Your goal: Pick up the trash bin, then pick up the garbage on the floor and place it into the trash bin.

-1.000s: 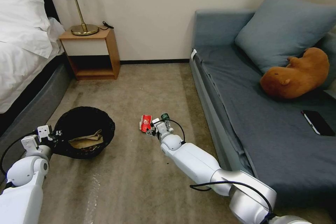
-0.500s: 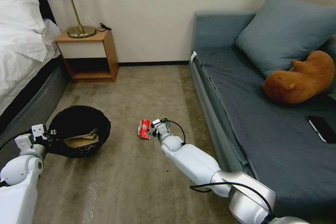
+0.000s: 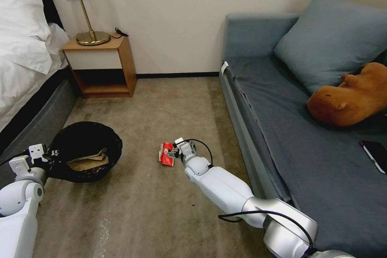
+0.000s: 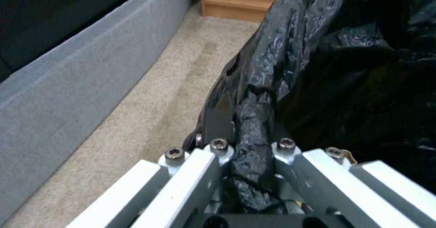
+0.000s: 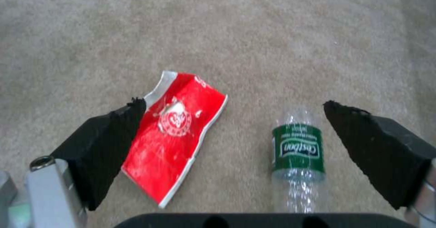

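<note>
While the left gripper was clamped on the bin, which already held a brown paper bag, the right gripper hung wide open, the red packet and bottle between its fingers, both unpicked.

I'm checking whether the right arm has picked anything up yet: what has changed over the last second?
Little: the head camera shifted, so the whole room slid in the picture. The right gripper stays open, low over the carpet, with the red snack packet and the clear bottle lying between its fingers, not yet gripped. The left gripper remains clamped on the trash bin, brown paper still inside.
</note>
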You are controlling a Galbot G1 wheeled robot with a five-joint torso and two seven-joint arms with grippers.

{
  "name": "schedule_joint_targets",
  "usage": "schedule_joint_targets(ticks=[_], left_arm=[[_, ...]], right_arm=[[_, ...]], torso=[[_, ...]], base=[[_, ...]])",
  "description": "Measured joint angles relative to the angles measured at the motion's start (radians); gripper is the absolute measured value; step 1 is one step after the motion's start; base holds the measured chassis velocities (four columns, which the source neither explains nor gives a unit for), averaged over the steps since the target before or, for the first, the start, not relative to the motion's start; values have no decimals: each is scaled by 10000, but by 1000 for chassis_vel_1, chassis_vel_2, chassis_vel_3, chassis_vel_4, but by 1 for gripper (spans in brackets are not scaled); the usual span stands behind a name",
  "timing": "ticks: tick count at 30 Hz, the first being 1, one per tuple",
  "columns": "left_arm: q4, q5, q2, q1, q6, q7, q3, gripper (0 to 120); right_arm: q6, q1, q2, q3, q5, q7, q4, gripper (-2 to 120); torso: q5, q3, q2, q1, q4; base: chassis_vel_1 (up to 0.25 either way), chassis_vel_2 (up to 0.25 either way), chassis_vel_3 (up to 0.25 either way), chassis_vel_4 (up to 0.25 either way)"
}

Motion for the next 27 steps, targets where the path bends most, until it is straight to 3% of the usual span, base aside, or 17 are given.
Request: schedule_joint_targets(ticks=[27], left_arm=[[-69,26,2,118,13,48,-12,3]], right_arm=[[187,-191,84,99,-343,-164,-238,100]], torso=[[1,1,0,0,0]], base=[[-86,79,84,-86]])
